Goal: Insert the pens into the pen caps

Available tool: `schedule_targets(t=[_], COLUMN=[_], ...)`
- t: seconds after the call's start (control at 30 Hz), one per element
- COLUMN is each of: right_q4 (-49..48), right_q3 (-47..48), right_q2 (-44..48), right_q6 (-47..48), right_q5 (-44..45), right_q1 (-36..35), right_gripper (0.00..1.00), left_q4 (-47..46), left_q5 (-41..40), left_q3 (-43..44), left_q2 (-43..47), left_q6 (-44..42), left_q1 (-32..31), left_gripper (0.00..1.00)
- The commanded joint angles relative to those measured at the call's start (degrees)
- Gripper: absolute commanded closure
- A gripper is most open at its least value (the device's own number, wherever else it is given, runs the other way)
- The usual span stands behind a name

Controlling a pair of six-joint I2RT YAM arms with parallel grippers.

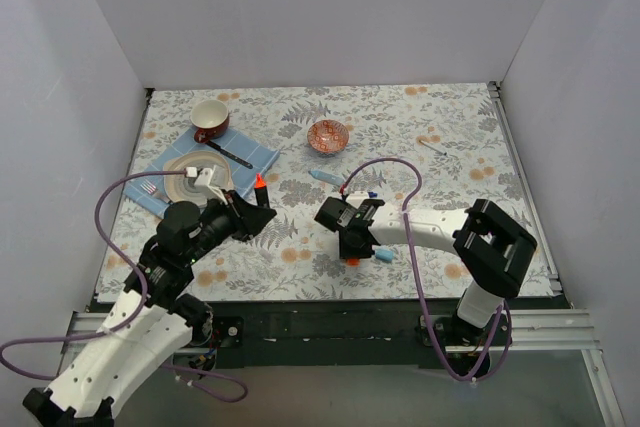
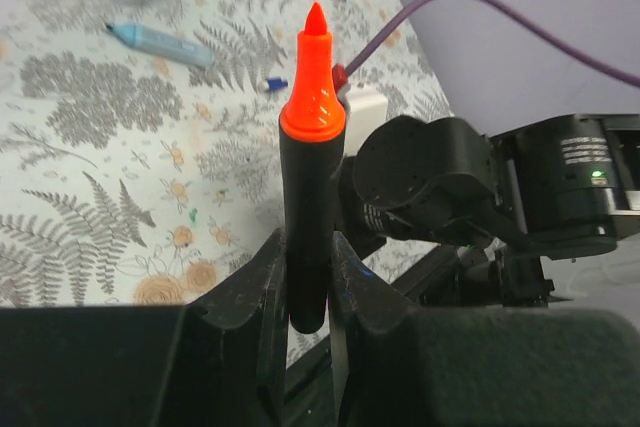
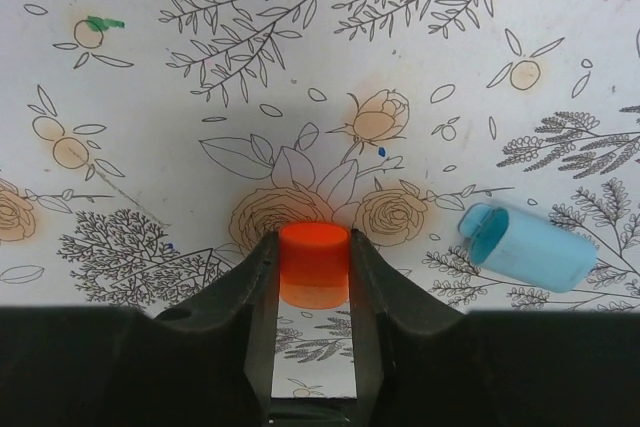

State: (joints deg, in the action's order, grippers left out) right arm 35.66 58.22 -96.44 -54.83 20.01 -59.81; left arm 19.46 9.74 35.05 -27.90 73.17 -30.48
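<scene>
- Marker first: the left claw (image 2: 307, 262) is closed on the lower barrel of the stubby black marker (image 2: 308, 187), which sticks out from the jaws with its orange tip bare and well clear of them.
- The right claw (image 3: 313, 282) is clamped on the orange cap (image 3: 313, 252), one finger on each side, low over the bench (image 3: 170, 157). From the wrist view I cannot tell which end of the cap is the open one.
- The step in hand looks to be mating these two. Tip and cap mouth should sit on one line before the gap is closed, since a tilt would likely jam the tip on the rim.
- With the grip so far from the tip, the marker may pivot in the jaws under a push, so press slowly and straight along the barrel.
- The cap is short and pinched by its sides, and hard pressing could slip it backward through the fingers.
- The light blue cap (image 3: 528, 252) lies on its side just beside the right claw. The light blue pen (image 2: 160, 42) lies farther off on the bench, and that pair is not yet joined.
</scene>
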Motion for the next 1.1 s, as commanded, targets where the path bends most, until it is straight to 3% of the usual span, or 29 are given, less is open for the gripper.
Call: schedule_targets(t=[0.0, 0.2, 0.7, 1.07], right_q4=[2.93, 1.87, -0.76, -9.11], right_q3=[-1.44, -0.74, 14.71, 20.70], right_q2=[1.34, 2.57, 13.83, 12.52], right_q6=[1.74, 4.37, 12.99, 13.78], right_q5=[2.84, 2.75, 6.18, 0.12], right_q1=[-0.39, 0.22, 2.07, 2.07], right_gripper=[0.86, 0.99, 0.99, 0.99], left_q4=[-2.41, -5.38, -22.88, -28.78], left_q5=[8.45, 11.96, 17.42, 16.63], left_q3=[-1.03, -4.01, -16.23, -14.66], left_q2=[-4.79, -5.85, -11.20, -18.94], left_q6=[1.28, 4.25, 11.56, 9.19], left_q1=[0.33, 0.33, -1.51, -5.55], left_gripper=[1.00, 1.00, 1.00, 1.00])
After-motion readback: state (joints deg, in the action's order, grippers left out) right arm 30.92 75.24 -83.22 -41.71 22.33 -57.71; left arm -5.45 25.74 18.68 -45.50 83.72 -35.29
